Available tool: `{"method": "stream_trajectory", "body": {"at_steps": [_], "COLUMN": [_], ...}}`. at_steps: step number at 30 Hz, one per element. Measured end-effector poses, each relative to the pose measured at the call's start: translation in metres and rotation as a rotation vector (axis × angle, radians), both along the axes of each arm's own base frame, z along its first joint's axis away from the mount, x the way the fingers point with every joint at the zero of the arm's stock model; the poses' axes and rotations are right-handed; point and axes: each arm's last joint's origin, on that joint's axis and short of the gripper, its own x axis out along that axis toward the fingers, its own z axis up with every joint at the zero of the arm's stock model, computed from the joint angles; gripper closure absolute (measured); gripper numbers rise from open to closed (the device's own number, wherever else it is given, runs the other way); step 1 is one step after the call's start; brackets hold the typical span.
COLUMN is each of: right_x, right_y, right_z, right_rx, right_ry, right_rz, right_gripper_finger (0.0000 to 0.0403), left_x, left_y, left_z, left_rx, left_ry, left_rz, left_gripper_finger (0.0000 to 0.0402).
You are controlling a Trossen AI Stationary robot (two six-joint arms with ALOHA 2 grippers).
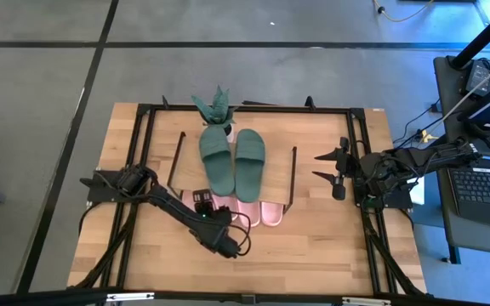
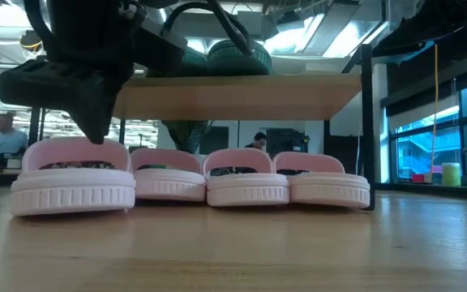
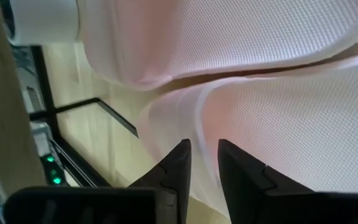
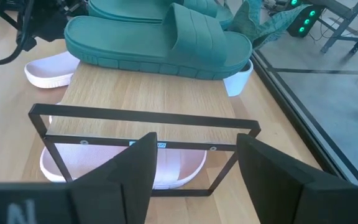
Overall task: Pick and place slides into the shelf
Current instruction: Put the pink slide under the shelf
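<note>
While the left gripper (image 3: 204, 163) pinches the edge of the end pink slide (image 2: 77, 174) under the shelf (image 2: 242, 95), jaws nearly shut on it, a thin hold could slip and skew the row. Green slides (image 1: 231, 159) sit on top. Right gripper (image 1: 330, 167) waits open, well apart.

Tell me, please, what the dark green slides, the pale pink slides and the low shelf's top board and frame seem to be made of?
Dark green slides: matte moulded rubber or foam, judging by the ribbed sole edge and one-piece strap.
Pale pink slides: likely the same, matte, with a fine dotted texture in the left wrist view.
Shelf's top board: light wood, visible grain, possibly laminate.
Frame: thin black bars, probably painted metal.
</note>
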Motion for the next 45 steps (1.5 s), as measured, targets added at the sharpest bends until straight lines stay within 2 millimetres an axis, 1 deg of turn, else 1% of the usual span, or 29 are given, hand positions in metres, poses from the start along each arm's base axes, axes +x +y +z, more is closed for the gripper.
{"method": "stream_trajectory", "body": {"at_steps": [2, 4, 8, 11, 13, 15, 18, 20, 22, 25, 28, 31, 36, 42, 45], "right_x": [0.0, 0.0, 0.0, 0.0, 0.0, 0.0, 0.0, -0.001, -0.001, -0.001, -0.001, -0.001, -0.004, -0.006, -0.006], "right_y": [0.0, 0.0, 0.0, 0.0, 0.0, 0.0, 0.0, 0.0, 0.0, 0.0, 0.0, 0.0, -0.001, -0.001, -0.001], "right_z": [0.0, 0.0, 0.0, 0.0, 0.0, 0.0, -0.001, -0.001, -0.001, -0.001, -0.001, -0.002, -0.007, -0.01, -0.01], "right_rx": [0.0, 0.0, 0.0, 0.0, 0.0, 0.008, 0.019, 0.018, 0.018, 0.019, 0.019, 0.032, 0.064, 0.098, 0.097], "right_ry": [0.0, 0.0, 0.0, 0.0, 0.0, -0.001, 0.003, 0.006, 0.006, 0.007, 0.009, 0.014, 0.056, 0.085, 0.086], "right_rz": [0.0, 0.0, 0.0, 0.0, 0.0, -0.004, -0.01, -0.01, -0.01, -0.01, -0.011, -0.018, -0.041, -0.067, -0.067], "right_gripper_finger": [0.0182, 0.0182, 0.0182, 0.0182, 0.0182, 0.0182, 0.0182, 0.0182, 0.0182, 0.0182, 0.0182, 0.0182, 0.0182, 0.0182, 0.0182], "left_x": [0.0, 0.0, 0.0, 0.0, 0.001, 0.002, 0.001, 0.001, 0.003, 0.01, 0.018, 0.022, 0.022, 0.025, 0.028], "left_y": [0.0, 0.0, -0.002, -0.007, -0.015, -0.024, -0.041, -0.049, -0.056, -0.063, -0.067, -0.066, -0.058, -0.057, -0.051], "left_z": [0.0, 0.0, -0.001, 0.003, 0.011, 0.026, 0.053, 0.066, 0.074, 0.077, 0.071, 0.053, 0.031, 0.013, 0.006], "left_rx": [-0.017, -0.028, -0.04, -0.032, -0.049, -0.081, -0.166, -0.239, -0.301, -0.362, -0.425, -0.452, -0.458, -0.577, -0.614], "left_ry": [-0.001, -0.005, -0.013, -0.041, -0.082, -0.154, -0.32, -0.453, -0.558, -0.639, -0.665, -0.658, -0.648, -0.638, -0.629], "left_rz": [0.028, 0.048, 0.049, 0.039, 0.034, 0.037, 0.054, 0.068, 0.066, 0.047, 0.008, -0.008, 0.035, 0.063, 0.089], "left_gripper_finger": [0.032, 0.0302, 0.0251, 0.0219, 0.0207, 0.0202, 0.0201, 0.0202, 0.0203, 0.0204, 0.0205, 0.0205, 0.0205, 0.0205, 0.0205]}}
